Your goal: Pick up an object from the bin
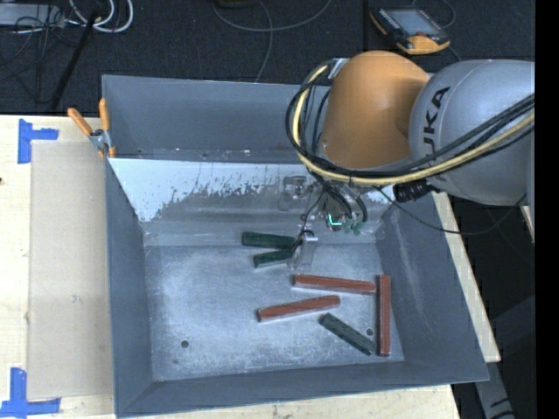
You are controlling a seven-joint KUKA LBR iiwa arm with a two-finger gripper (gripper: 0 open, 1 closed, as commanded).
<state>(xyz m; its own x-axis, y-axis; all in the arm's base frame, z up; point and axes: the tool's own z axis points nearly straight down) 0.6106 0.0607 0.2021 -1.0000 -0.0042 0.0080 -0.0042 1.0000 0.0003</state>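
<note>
- Bin (129,321): grey metal, with sloping walls and a pale-dusted floor on which six slim sticks lie flat.
- Arm (485,138): silver, and enters from the right. Its orange cover (376,103) sits above the far half of the bin, with black and yellow cables (301,142) looped round it.
- Gripper (305,239): hangs low below the orange cover, near the foot of the far wall. Its tip is at the right ends of two dark green sticks. Whether it is released, clenched or grasping something cannot be told.
- Upper dark green stick (265,239): lies almost level, reaching left from the gripper.
- Lower dark green stick (274,257): lies just beneath it, tilted slightly, its right end by the gripper tip.
- Long red-brown stick (334,283): near the gripper, on the front side.
- Second red-brown stick (298,308): further forward, slanting, near mid-floor.
- Third red-brown stick (383,314): runs front to back by the right wall.
- Third dark green stick (347,333): lies oblique, beside the third red-brown stick's near end.
</note>
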